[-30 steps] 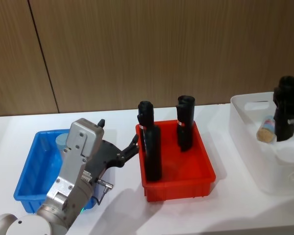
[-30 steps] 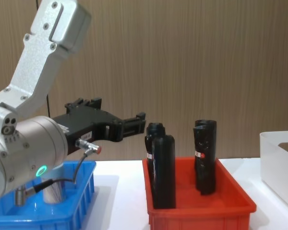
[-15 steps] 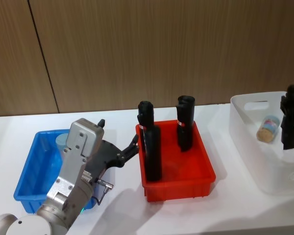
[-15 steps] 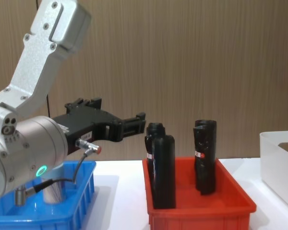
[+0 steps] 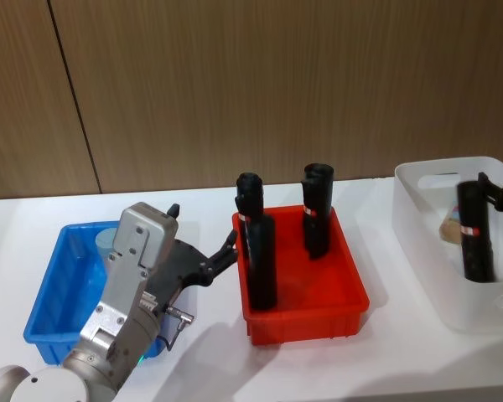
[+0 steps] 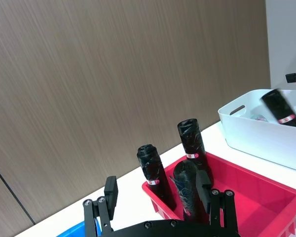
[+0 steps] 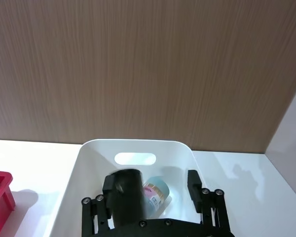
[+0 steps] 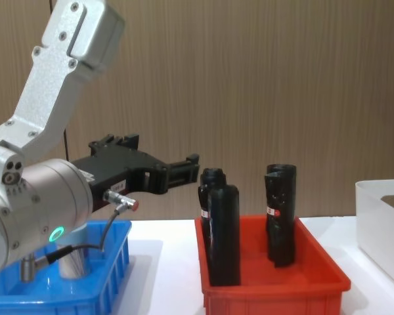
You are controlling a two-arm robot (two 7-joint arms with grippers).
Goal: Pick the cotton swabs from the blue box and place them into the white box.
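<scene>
One tub of cotton swabs (image 5: 109, 241) stands in the blue box (image 5: 46, 293) at the left. Another tub (image 7: 155, 193) lies on its side in the white box (image 5: 419, 172) at the right. My left gripper (image 5: 228, 251) hangs open and empty between the blue box and the red bin. My right gripper (image 7: 150, 181) is open above the white box, near the head view's right edge. A black bottle (image 5: 475, 234) with a red-white label stands tilted in the white box, close beside one finger and partly hiding the tub there.
A red bin (image 5: 352, 301) in the middle holds several tall black bottles (image 5: 260, 260). The wooden wall runs behind the table. Bare white tabletop lies in front of the bins.
My right gripper has moved a little lower and opened. The black bottle now shows on its own, tilted in the white box. The left arm has not moved.
</scene>
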